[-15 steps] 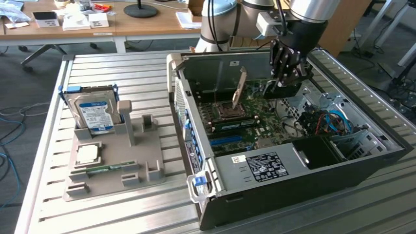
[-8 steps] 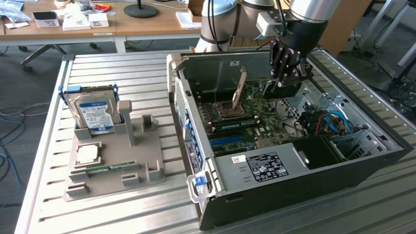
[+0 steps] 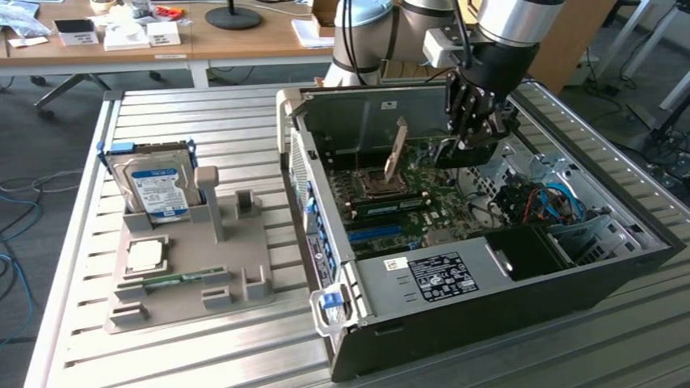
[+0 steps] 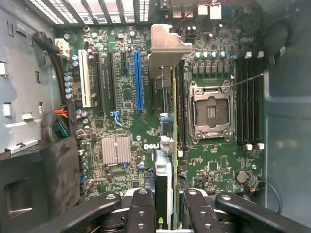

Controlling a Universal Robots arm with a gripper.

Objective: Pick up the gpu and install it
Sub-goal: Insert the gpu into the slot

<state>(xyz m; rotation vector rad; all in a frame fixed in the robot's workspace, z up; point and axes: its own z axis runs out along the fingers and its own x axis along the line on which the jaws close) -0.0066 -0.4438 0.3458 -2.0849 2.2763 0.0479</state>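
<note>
My gripper (image 3: 474, 133) reaches down into the open computer case (image 3: 431, 323) and is shut on the gpu (image 3: 464, 152), which hangs above the motherboard (image 3: 431, 206). In the wrist view the gpu (image 4: 173, 111) appears edge-on: a thin green card with a silver end bracket (image 4: 167, 46) at its far end and a black fan body between my fingers (image 4: 141, 208). My gripper (image 4: 165, 206) clamps it from both sides. The card floats over the black slots between the blue slot (image 4: 138, 80) and the CPU socket (image 4: 211, 111), and I cannot tell whether it touches the board.
A grey fixture tray (image 3: 216, 267) at the exterior view's left holds a blue-labelled hard drive (image 3: 157, 190), a CPU (image 3: 145, 256) and a RAM stick (image 3: 178, 280). Case walls and a cable bundle (image 4: 58, 124) hem in the board. The gpu's end bracket hangs upright near the socket.
</note>
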